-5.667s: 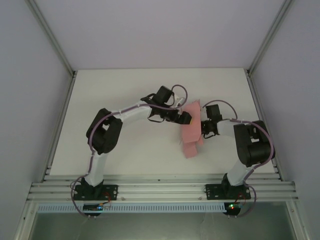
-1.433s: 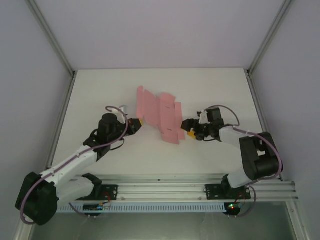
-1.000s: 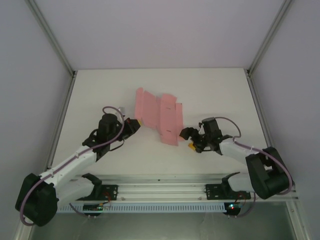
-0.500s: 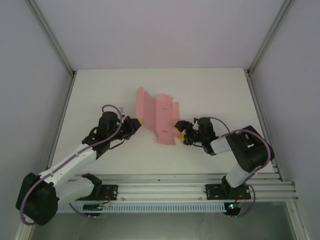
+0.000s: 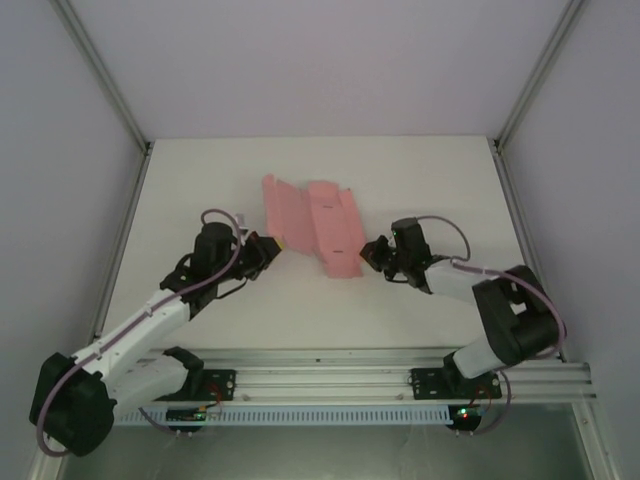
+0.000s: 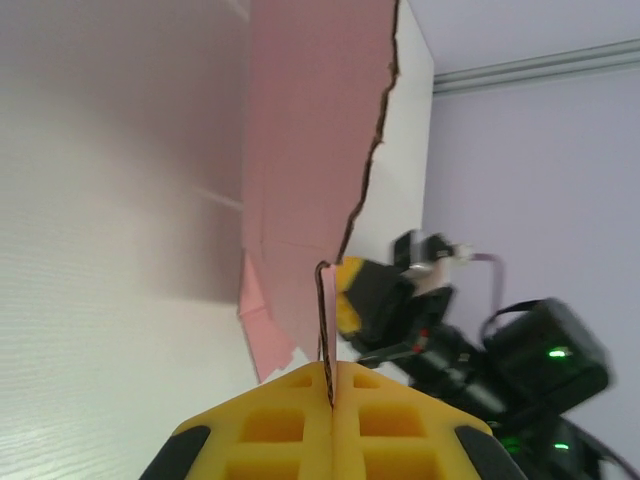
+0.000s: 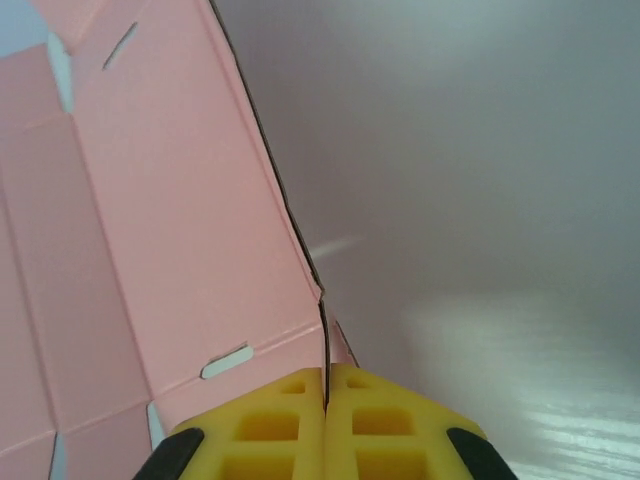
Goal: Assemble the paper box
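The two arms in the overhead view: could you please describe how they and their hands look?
The white-and-black left arm and the matching right arm have white links, bulky black joint housings and a thin purple cable looping alongside. The left hand and the right hand have yellow fingers moulded with square recesses, with black parts at their bases.

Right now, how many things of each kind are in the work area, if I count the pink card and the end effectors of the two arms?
paper box (pink card sheet, opened out): 1
end effectors (yellow fingers): 2, the left end effector and the right end effector, each shut on an edge of the sheet
Total: 3
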`<state>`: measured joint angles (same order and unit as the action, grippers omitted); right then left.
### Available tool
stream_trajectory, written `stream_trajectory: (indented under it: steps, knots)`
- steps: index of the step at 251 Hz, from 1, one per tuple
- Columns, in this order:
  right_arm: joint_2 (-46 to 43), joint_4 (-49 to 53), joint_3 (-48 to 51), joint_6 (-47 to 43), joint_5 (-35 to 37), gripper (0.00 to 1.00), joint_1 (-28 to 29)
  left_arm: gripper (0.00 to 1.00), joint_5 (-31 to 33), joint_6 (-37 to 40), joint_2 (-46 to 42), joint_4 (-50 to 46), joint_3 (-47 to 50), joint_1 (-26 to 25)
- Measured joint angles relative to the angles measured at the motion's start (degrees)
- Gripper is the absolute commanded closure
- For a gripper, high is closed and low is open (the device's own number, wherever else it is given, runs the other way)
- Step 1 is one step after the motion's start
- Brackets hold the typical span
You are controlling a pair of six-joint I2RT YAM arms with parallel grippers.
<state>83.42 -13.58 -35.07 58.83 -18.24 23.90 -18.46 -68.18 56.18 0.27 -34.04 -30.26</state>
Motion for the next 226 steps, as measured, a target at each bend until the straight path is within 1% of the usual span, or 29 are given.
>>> stream_trajectory:
  steps: [3, 7, 22, 29, 31, 33, 56, 85, 109, 140, 158, 172, 198, 226]
  knots:
    - [-0.7, 1.2, -0.7, -1.1, 0.4, 1.00, 0.0, 0.53, 0.2, 0.0, -0.2, -0.5, 0.0, 0.0]
    - [-1.4, 2.2, -1.5, -2.8, 0.6, 1.00, 0.0, 0.43, 0.4, 0.6, -0.5, -1.5, 0.0, 0.1]
    - [-4.5, 6.8, -5.4, -10.8, 1.5, 1.00, 0.0, 0.17, 1.9, 1.6, -1.8, -5.2, 0.0, 0.2]
    - [-5.7, 8.7, -7.3, -14.0, 1.9, 1.00, 0.1, 0.07, 2.9, 2.1, -2.4, -7.1, 0.0, 0.2]
    - [-6.2, 9.4, -8.0, -15.9, 1.9, 1.00, 0.1, 0.02, 3.1, 2.3, -2.6, -7.6, 0.1, 0.2]
    - [-6.5, 10.0, -8.6, -17.1, 1.9, 1.00, 0.2, 0.00, 3.4, 2.4, -2.8, -8.1, 0.1, 0.2]
    - [-9.2, 16.8, -15.5, -30.6, 1.6, 1.00, 0.8, 0.01, 7.5, 4.5, -6.2, -14.3, 0.7, 0.3]
    - [-9.7, 26.7, -22.7, -49.0, 0.4, 1.00, 2.7, 0.00, 13.0, 8.4, -10.8, -23.0, 0.0, 0.5]
    - [-9.7, 34.6, -24.5, -63.5, -1.3, 1.00, 5.2, 0.00, 16.8, 12.7, -12.7, -28.6, -2.9, 0.7]
    - [-9.7, 46.9, -25.2, -81.4, -1.7, 1.00, 8.9, 0.00, 18.8, 17.6, -11.5, -30.8, -8.2, 1.7]
    - [-9.7, 52.5, -26.2, -88.1, 0.4, 1.00, 10.2, 0.00, 19.2, 19.8, -9.2, -30.6, -10.9, 3.1]
    - [-9.7, 55.4, -27.5, -91.6, 2.8, 1.00, 10.2, 0.01, 19.1, 21.1, -6.9, -30.1, -12.3, 4.4]
    - [-9.7, 60.0, -31.9, -97.2, 7.0, 1.00, 8.5, 0.00, 17.1, 22.7, -2.8, -28.6, -13.0, 7.1]
    - [-9.7, 63.3, -38.0, -102.5, 8.6, 1.00, 6.6, 0.00, 13.9, 24.0, 1.4, -26.8, -13.5, 10.2]
